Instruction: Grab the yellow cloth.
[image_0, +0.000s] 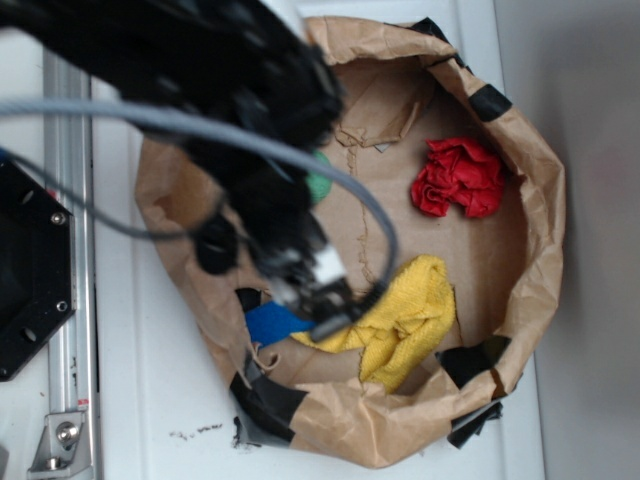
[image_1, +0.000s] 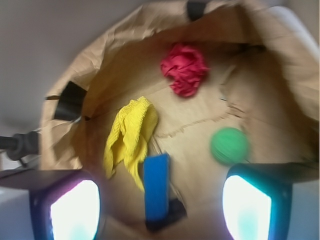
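Observation:
The yellow cloth (image_0: 405, 318) lies crumpled on the floor of a brown paper bag (image_0: 525, 170), near its front wall. In the wrist view the yellow cloth (image_1: 131, 134) lies ahead and left of centre. My gripper (image_0: 325, 300) hangs over the bag's left part, just left of the cloth, its tip visible at the end of the blurred black arm. In the wrist view my gripper (image_1: 161, 207) is open and empty, its two fingers (image_1: 75, 210) wide apart above the blue strip (image_1: 156, 186).
A red cloth (image_0: 458, 178) lies at the bag's far side. A green ball (image_1: 229, 145) lies right of the strip, mostly hidden by the arm in the exterior view. The bag's walls, patched with black tape (image_0: 490, 100), ring everything. A metal rail (image_0: 70, 300) runs along the left.

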